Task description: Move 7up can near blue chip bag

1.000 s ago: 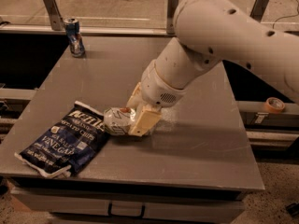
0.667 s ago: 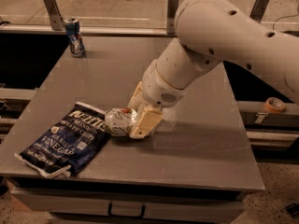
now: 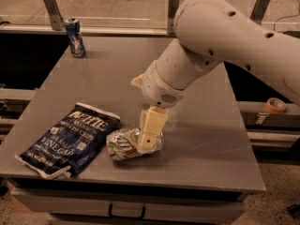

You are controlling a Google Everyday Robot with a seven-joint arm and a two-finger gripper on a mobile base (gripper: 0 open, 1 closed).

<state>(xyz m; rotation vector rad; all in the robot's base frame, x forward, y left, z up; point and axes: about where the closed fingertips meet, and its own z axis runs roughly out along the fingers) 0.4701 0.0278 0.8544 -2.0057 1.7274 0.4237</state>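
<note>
The gripper is at the right end of the can, on the table. The bag lies just left of the can; a second can stands far behind-left.

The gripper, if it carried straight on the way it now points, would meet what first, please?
The 7up can: the gripper points down and is already at its right end. The table lies just beneath, though depth is hard to judge.

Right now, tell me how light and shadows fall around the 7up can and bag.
Camera view: dim, warm light overall. A soft dark shadow lies on the table under the 7up can and the gripper, which sits at the can's right end. The bag shows a faint sheen on its creases, with no harsh glare. The space left of the table is near black.
</note>
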